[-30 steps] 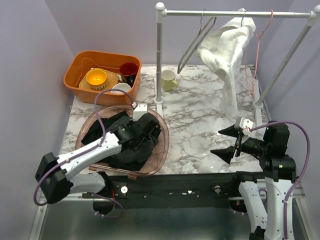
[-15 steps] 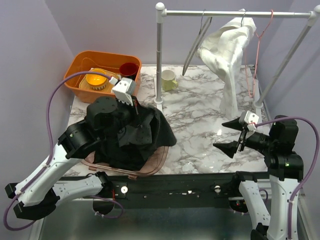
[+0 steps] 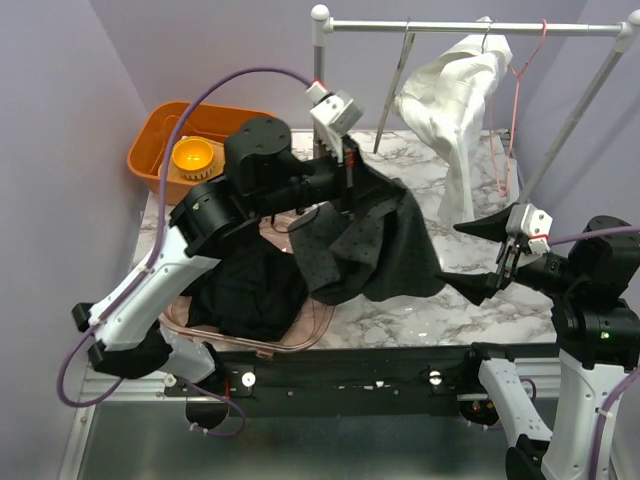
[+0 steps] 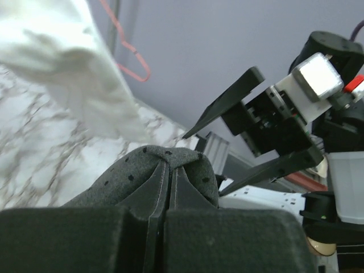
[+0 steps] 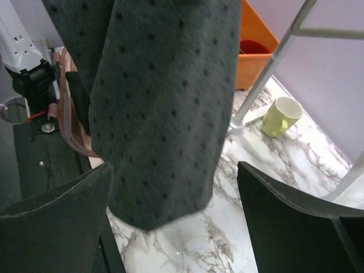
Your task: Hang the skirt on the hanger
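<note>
The skirt (image 3: 385, 250) is dark grey with small black dots. It hangs above the middle of the table from my left gripper (image 3: 349, 172), which is shut on its top edge. In the left wrist view the fabric (image 4: 125, 179) folds over the closed fingertips of the gripper (image 4: 168, 170). My right gripper (image 3: 484, 257) stands open just right of the skirt's lower edge. In the right wrist view the skirt (image 5: 165, 96) hangs in front of the open right gripper (image 5: 175, 168) without touching its fingers. A bare dark hanger (image 3: 392, 85) and a pink hanger (image 3: 512, 100) hang on the rail.
A white garment (image 3: 452, 110) hangs on the rail (image 3: 470, 28), whose post (image 3: 319, 110) stands behind my left arm. A brown basket (image 3: 315, 325) at the front left holds dark clothes (image 3: 245, 295). An orange tub (image 3: 150, 150) with bowls sits at the back left. A green mug (image 5: 282, 115) stands by the post.
My left arm has lifted the skirt out of the basket and carried it up and to the right, towards the rail. The right gripper has risen, still open.
</note>
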Controlling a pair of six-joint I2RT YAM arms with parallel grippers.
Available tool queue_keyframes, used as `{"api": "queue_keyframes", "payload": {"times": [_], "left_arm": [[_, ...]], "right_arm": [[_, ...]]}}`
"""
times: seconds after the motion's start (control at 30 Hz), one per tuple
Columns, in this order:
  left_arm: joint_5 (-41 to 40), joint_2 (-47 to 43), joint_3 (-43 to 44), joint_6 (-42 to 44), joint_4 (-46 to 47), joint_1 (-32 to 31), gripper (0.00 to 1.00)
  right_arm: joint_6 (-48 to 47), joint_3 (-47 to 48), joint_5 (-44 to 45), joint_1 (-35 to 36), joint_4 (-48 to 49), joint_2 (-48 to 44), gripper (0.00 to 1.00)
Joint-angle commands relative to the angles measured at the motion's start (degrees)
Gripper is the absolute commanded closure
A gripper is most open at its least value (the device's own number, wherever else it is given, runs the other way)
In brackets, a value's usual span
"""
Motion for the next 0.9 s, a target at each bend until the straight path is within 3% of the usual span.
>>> {"api": "queue_keyframes", "payload": {"times": [0.0, 0.23, 0.43, 0.7, 0.87], "left_arm": [[6.0, 7.9, 11.5, -0.9, 4.1, -3.7, 1.00], [8.4, 16.4, 16.7, -3.2, 6.3, -5.2, 1.00], [9.6, 16.7, 4.5, -5.2, 13.5, -5.2, 1.00], [9.8, 17.6, -18.7, -9.0, 26.8, -4.6, 1.00], [11.1, 22.8, -26.2, -13.3, 34.9, -3.0, 1.00]], "right_arm": [[3.1, 3.9, 5.4, -0.3, -0.3, -0.5, 0.05], [3.3, 3.8, 21.3, -0.3, -2.9, -2.3, 0.05], [2.9, -0.8, 33.1, -0.3, -3.4, -4.6, 0.04], [-0.3, -7.4, 34.5, -0.3, -4.8, -5.9, 0.04], [-9.6, -11.3, 26.8, -0.3, -9.1, -5.5, 0.04]]}}
